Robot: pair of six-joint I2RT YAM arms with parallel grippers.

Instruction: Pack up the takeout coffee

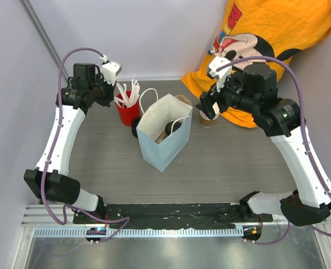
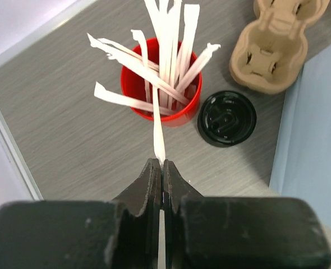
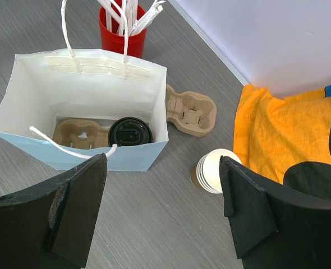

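Showing left gripper (image 2: 162, 166) pinching one white paper-wrapped stick (image 2: 159, 134), right gripper (image 3: 162, 162) agape. One stack of open-topped brown kraft paper cups (image 3: 215, 169) near far edge; two round black plastic lids (image 2: 227, 119), one inside pale-blue paper bag (image 3: 36, 95).

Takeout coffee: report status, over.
Left gripper shut on white stick at red cup. Right gripper open near bag. Lidded coffee in bag, seated in tray. Nothing blocking.
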